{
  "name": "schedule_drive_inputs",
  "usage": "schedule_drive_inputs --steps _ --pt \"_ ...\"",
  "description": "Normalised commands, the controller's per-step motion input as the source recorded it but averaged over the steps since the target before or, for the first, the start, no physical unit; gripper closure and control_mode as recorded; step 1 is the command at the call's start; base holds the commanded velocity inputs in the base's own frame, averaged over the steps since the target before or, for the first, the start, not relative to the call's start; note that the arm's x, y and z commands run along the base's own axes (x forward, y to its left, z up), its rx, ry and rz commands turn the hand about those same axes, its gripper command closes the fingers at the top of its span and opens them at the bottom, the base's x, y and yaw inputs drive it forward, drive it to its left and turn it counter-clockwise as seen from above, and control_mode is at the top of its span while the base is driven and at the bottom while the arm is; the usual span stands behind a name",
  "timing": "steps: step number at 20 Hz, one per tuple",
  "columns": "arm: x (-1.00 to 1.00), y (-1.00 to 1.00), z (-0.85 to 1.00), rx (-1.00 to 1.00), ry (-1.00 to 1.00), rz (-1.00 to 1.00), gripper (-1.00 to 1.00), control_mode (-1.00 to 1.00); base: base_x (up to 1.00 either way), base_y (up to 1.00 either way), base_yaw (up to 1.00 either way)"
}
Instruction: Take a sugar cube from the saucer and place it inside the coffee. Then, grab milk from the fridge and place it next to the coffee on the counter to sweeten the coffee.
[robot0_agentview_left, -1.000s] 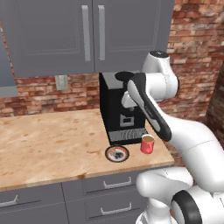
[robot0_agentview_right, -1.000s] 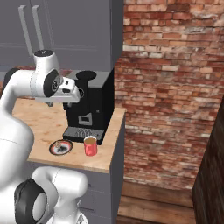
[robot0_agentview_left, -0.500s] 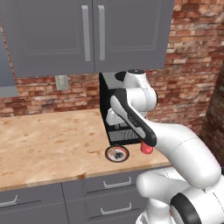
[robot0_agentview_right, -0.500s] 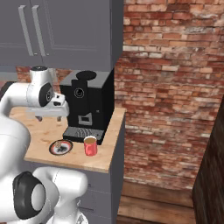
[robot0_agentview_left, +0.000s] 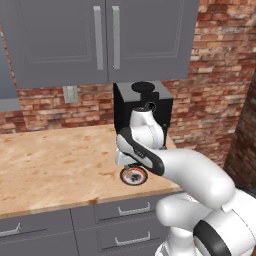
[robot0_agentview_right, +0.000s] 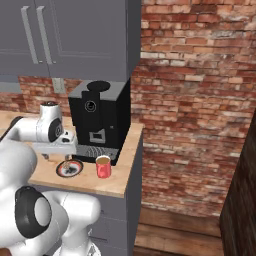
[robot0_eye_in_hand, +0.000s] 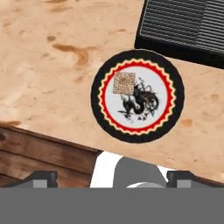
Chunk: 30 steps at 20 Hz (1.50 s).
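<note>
1 sugar cube (robot0_eye_in_hand: 124, 83) on saucer (robot0_eye_in_hand: 98, 78), atop counter (robot0_eye_in_hand: 48, 61)

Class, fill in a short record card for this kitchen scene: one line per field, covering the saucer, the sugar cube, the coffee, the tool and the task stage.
saucer: on the counter, near its front edge, beside the coffee machine
sugar cube: tan, lying on the saucer
coffee: red mug, right of the saucer
tool: open, above the saucer
stage: cube not yet picked

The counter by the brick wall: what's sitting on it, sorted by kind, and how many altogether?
Coffee machine: 1
Red mug of coffee: 1
Saucer: 1
Sugar cube, lying on the saucer: 1
Total: 4
</note>
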Motion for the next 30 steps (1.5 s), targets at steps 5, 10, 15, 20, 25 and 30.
schedule_drive_inputs --steps 5,10,15,20,25,30 --pt "0.03 0.0 -0.76 0.0 -0.02 0.0 -1.0 -1.0 0.0 0.0 0.0" --pt "0.18 0.0 -0.37 0.0 -0.03 0.0 -1.0 -1.0 0.0 0.0 0.0" --pt "0.47 0.01 -0.05 0.0 0.0 -0.04 -1.0 -1.0 0.0 0.0 0.0" --pt "0.38 0.08 -0.04 0.0 0.0 -0.07 -1.0 -1.0 0.0 0.0 0.0" --pt "0.02 0.15 -0.29 0.0 0.0 -0.04 -1.0 -1.0 0.0 0.0 0.0" --pt "0.0 0.06 -0.19 0.0 0.0 -0.01 -1.0 -1.0 0.0 0.0 0.0"
